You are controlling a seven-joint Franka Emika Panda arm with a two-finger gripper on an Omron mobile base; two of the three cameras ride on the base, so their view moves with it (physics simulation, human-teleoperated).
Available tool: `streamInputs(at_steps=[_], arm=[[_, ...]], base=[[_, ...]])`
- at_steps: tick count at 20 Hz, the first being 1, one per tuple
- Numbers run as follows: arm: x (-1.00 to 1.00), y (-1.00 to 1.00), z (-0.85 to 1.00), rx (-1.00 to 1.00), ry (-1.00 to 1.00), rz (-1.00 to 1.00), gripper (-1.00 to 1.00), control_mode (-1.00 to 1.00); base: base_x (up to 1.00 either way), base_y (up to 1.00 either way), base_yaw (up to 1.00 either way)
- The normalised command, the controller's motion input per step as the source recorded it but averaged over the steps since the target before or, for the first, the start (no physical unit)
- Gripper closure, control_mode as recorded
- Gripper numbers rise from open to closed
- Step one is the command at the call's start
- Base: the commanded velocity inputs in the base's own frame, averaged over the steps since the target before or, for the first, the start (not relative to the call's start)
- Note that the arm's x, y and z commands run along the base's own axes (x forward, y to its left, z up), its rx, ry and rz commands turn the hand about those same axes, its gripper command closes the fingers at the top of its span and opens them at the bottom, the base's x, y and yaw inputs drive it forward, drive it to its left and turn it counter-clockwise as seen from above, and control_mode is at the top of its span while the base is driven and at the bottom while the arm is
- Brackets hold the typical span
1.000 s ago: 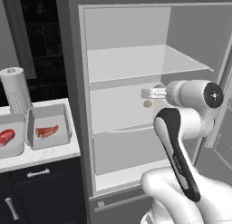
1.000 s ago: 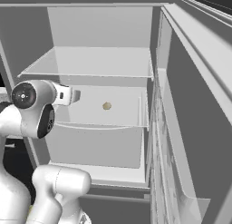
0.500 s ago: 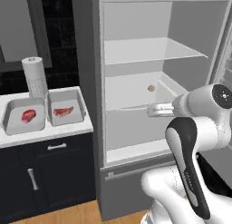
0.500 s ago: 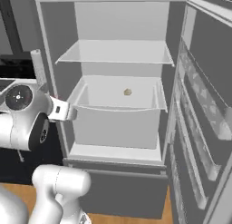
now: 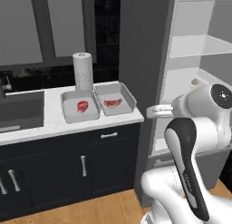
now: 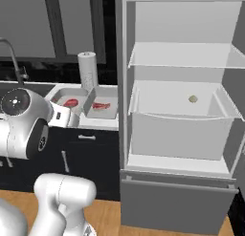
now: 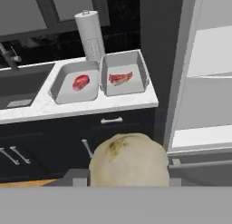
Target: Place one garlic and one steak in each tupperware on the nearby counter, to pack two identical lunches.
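Beige garlic [image 7: 129,159] in gripper [image 7: 129,180]; 2 tupperware [image 7: 123,73] at counter [image 7: 90,107] edge.

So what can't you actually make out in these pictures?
- Gripper fingertips: in the hand view, the garlic covers them.
- The garlic's lower part: cut off at the bottom of the hand view.
- Sink: its left part is cut off by the edge of the left base view.
- Fridge door shelves: out of frame on the right in the right base view.
- Second garlic on the fridge shelf: too small for detail.

The claw [image 7: 129,173], held level on the bent arm, is clamped around a garlic [image 7: 129,160].
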Motion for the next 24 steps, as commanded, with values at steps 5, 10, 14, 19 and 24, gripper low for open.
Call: streamInputs(at_steps=[5, 10, 14, 19, 24], arm=[[0.0, 0.0, 0.0, 0.0, 0.0, 0.0, 1.0, 1.0], [0.0, 0.0, 0.0, 0.0, 0.0, 0.0, 1.0, 1.0], [0.53, 0.42, -0.63, -0.08, 0.28, -0.01, 1.0, -1.0], [0.29, 0.59, -1.0, -0.02, 0.33, 0.0, 1.0, -1.0], [0.65, 0.26, -0.95, 0.08, 0.24, 0.0, 1.0, -1.0]], base=[[1.0, 0.88, -0.16], [1.0, 0.64, -0.08], [0.25, 0.14, -0.02], [0.0, 0.0, 0.0], [0.0, 0.0, 0.0]])
